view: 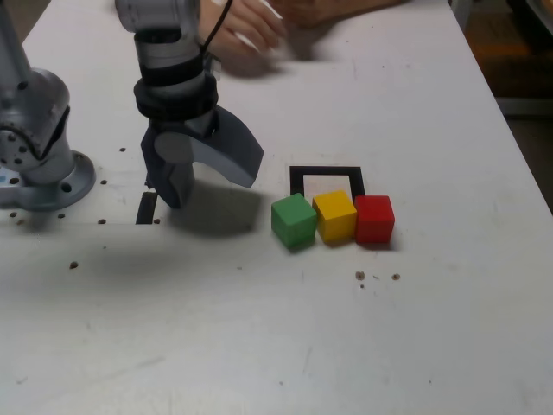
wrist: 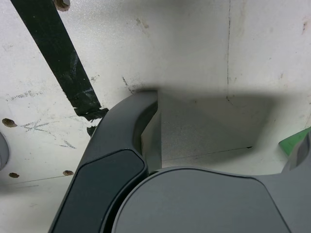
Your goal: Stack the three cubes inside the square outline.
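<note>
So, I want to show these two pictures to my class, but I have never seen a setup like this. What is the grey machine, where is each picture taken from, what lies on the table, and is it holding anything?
The grey machine is a robot arm, and its gripper has jaws that stand open and hold nothing. One picture comes from a camera off the arm, looking down at the white table. The other comes from a camera on the arm's wrist, so the dark gripper fills it. On the table a green cube, a yellow cube and a red cube sit in a row, just in front of a black tape square. A short black tape strip lies near the gripper. A person's hand rests at the far edge.
</note>
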